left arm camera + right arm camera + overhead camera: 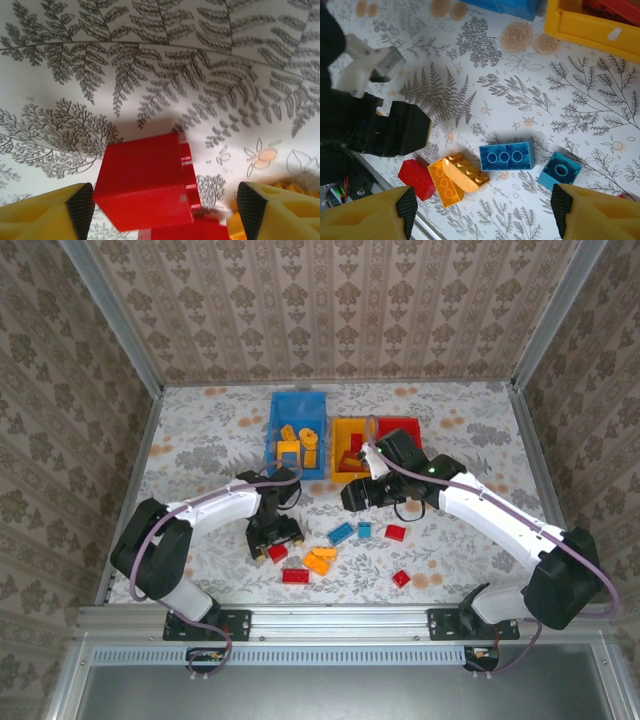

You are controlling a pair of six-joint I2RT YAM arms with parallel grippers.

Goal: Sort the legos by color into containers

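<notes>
My left gripper is open and low over the table, with a red brick lying between its fingers; the left pad is almost at the brick's side. From above, that gripper stands over this red brick. My right gripper hangs open and empty above a dark blue brick, a light blue brick and two orange bricks. The blue bin, yellow-orange bin and red bin stand side by side at the back.
Several orange bricks lie in the blue bin, and red pieces lie in the yellow-orange bin. Loose red bricks sit near the front edge, with more to the right. The right arm reaches over in front of the red bin.
</notes>
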